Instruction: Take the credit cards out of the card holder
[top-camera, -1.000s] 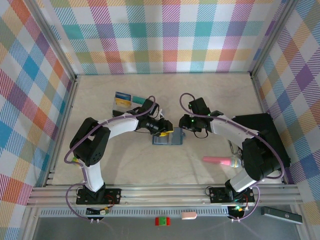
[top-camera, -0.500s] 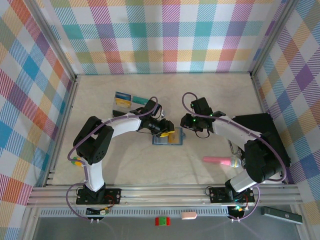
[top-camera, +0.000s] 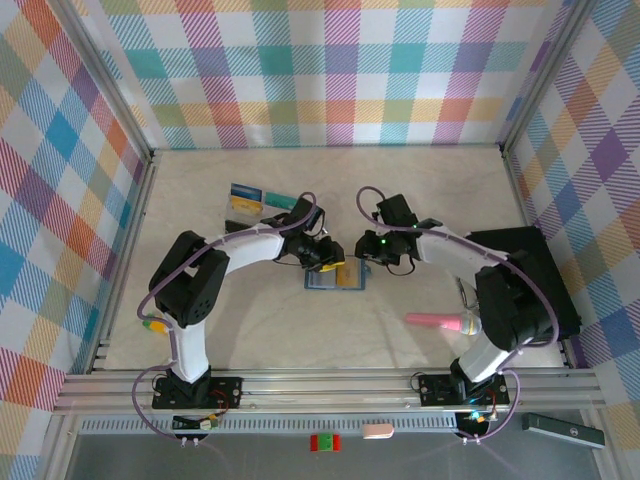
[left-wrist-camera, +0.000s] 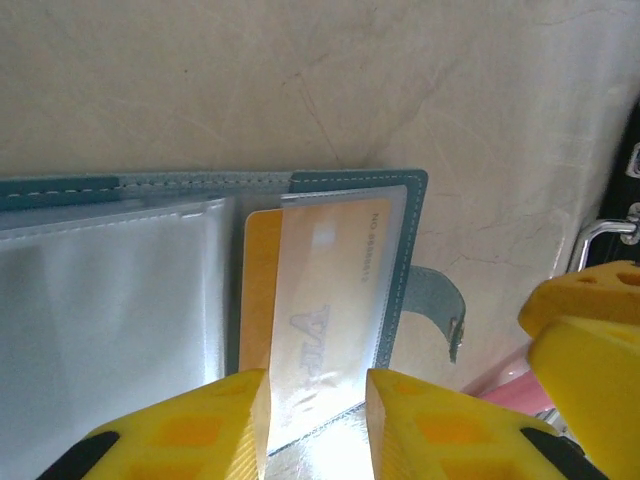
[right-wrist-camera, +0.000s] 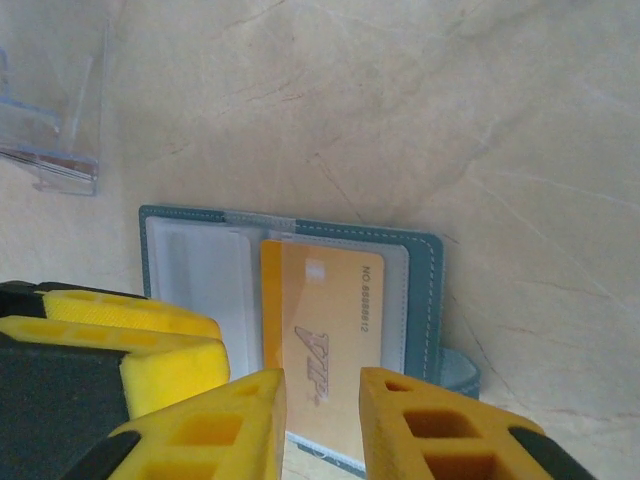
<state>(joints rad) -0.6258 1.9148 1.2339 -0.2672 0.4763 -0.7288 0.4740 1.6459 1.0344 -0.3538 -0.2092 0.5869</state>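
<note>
Overhead, the teal card holder (top-camera: 337, 279) lies open and flat on the pale table (top-camera: 430, 190), near its middle, with both arms reaching in over it from either side. One yellow card (right-wrist-camera: 330, 340) sits in a clear sleeve on the holder's tab side, one long edge poking out of the sleeve. The left gripper (left-wrist-camera: 318, 388) hangs just above that sleeve, its yellow fingers parted with the card's end showing in the gap. The right gripper (right-wrist-camera: 322, 388) hovers over the same card, jaws slightly apart and holding nothing. More cards (top-camera: 255, 200) sit in a clear box farther back on the left. A black box (top-camera: 525, 275) stands at the right.
</note>
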